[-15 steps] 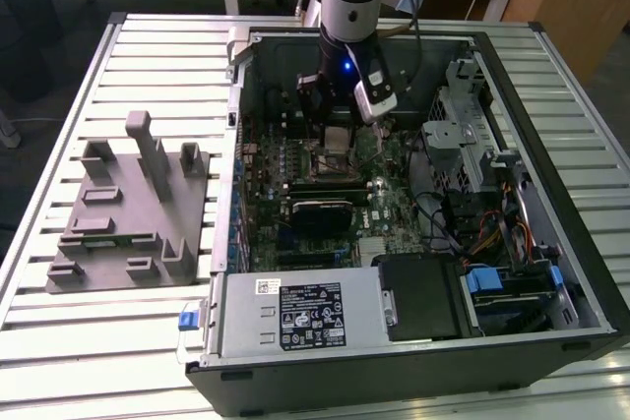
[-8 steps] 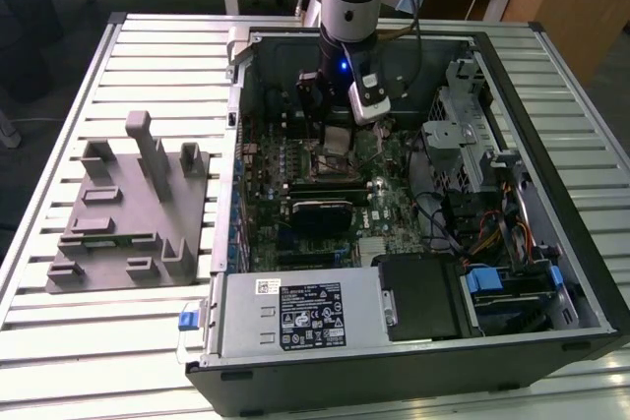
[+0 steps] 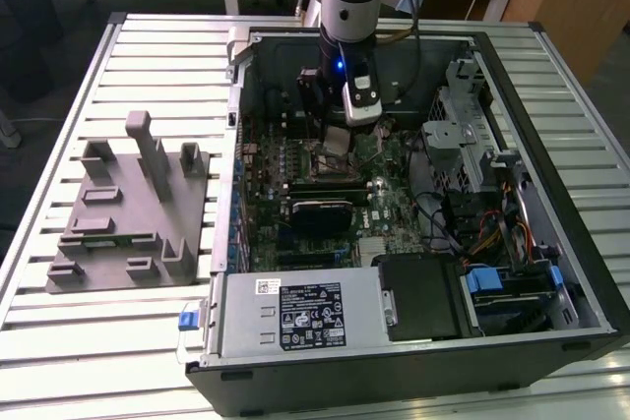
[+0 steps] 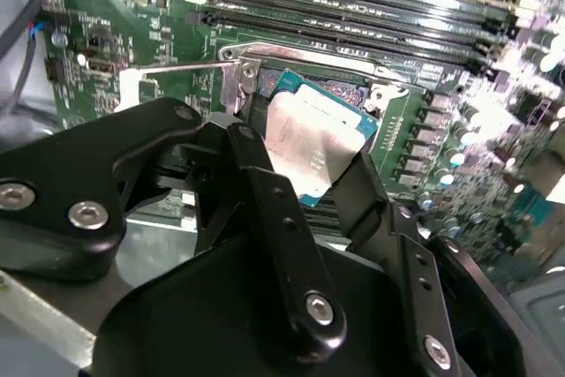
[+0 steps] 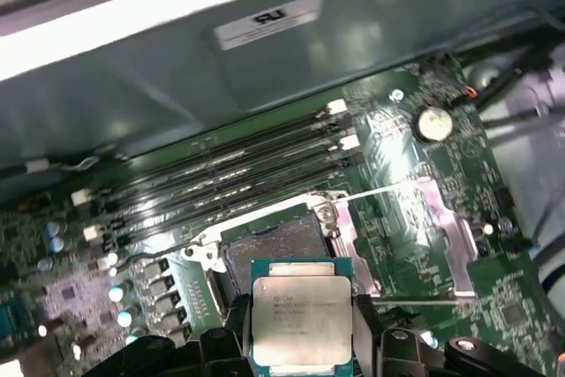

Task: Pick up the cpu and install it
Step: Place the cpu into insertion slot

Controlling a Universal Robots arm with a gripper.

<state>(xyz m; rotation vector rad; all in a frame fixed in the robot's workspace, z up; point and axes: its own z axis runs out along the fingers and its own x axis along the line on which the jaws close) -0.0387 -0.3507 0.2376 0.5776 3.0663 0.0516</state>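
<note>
Cpu held flat between the two black fingers of my gripper, which are clenched on opposite edges of the chip. Its silver lid faces up, inside the open computer case on the slatted table.

In both wrist views the chip hangs just over the processor socket on the motherboard. The socket's dark bed looks empty, the metal load plate is swung open to one side, and the memory slots run just beyond.

By my reckoning the pick-up is done and the install is the step in hand. The chip is near the socket but not yet seated, and seemingly a little short of centred over it. Seating it calls for squaring the chip's edges to the socket frame and matching its corner orientation, which I cannot make out from here. It then needs a slow, straight descent before I let go, since any tilt would risk the socket contacts.

The grey plastic fixture stands well apart outside the case, on the exterior view's left.
</note>
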